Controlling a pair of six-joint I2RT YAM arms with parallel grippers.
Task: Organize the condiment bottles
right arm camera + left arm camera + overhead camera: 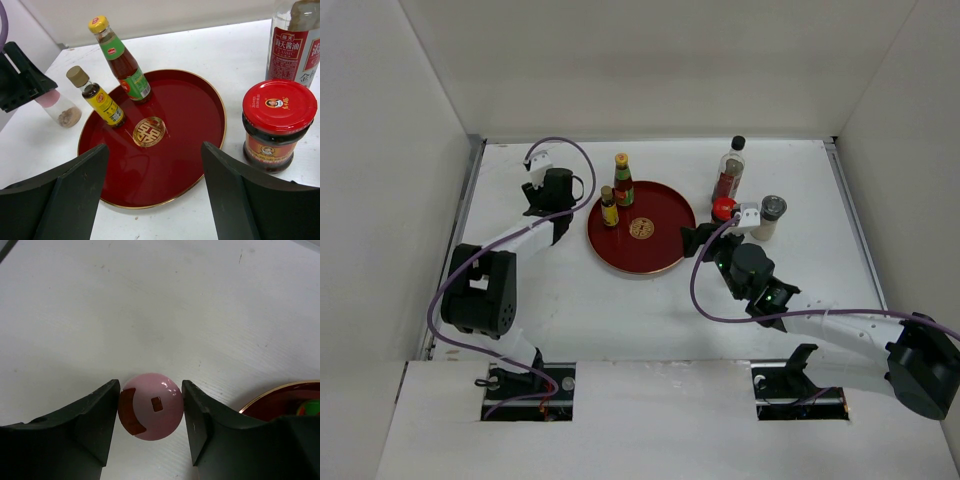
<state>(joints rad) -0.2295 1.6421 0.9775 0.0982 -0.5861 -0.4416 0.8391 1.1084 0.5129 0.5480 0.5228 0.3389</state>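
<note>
Left claw [151, 411]: we judge it clamped on the pink-capped bottle [59, 111], with fingers [107, 420] against both sides of the cap.
Bottle location: standing on the table [150, 300], off the tray [200, 115] at its 10 o'clock.
Handling: we lift straight, keep it upright and clear the rim.
Right claw [155, 190]: gaping and empty, near the tray's 4 o'clock.
Surface: white, matte.
Room: plain white walls [650, 60].

The left arm [480, 290] and right arm [840, 325] are showing white links and black joints; purple cables [692, 285] are trailing along both, and the tool fingers [70, 195] are looking matte black.
</note>
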